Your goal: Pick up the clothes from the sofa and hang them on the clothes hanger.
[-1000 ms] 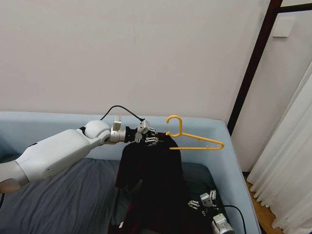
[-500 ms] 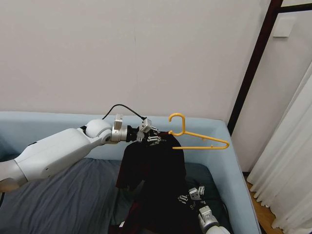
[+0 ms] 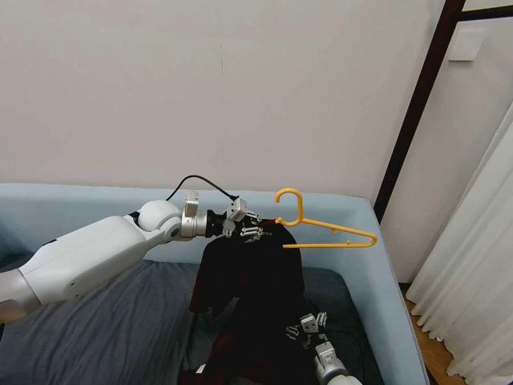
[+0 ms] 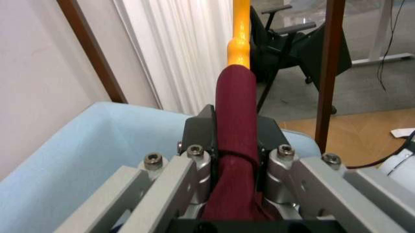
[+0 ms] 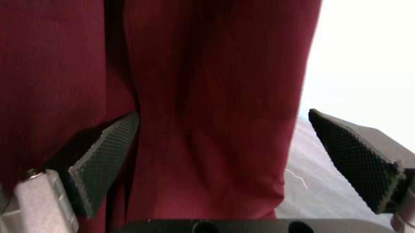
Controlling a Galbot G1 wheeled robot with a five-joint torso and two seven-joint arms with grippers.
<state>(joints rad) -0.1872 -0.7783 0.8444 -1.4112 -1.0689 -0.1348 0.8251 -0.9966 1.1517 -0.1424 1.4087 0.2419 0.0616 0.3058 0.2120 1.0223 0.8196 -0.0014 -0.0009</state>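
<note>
From the left side of the head view the left arm (image 3: 96, 257) reaches out over the sofa (image 3: 80, 200), and it holds nearly the same pose as one second ago; the left end effector (image 3: 245, 225) is pressed together on the yellow hanger (image 3: 330, 235) near its hook, with the shoulder of the dark red garment (image 3: 260, 289) caught in the same pinch; in the left wrist view the cloth (image 4: 236, 121) wraps the bar between the fingers and the bare yellow part (image 4: 238, 29) goes on beyond it. The free side of the hanger has moved only a little to the right and is bare, so I judge that the garment sits on one side only; it hangs down from the grip toward the grey cover (image 3: 96, 321) of the sofa, and its low part seems to rest there. The real change is lower and more to the right: the right end effector (image 3: 306, 325) has travelled to the left, from the sofa's right edge to just against the hanging cloth; in the right wrist view its pads (image 5: 107, 145) are spread wide, with a fold of red cloth (image 5: 214, 97) between them but not yet squeezed. This probably means the right side is preparing to take the cloth, so that it can be drawn over the empty side; the hanging is about half done.
</note>
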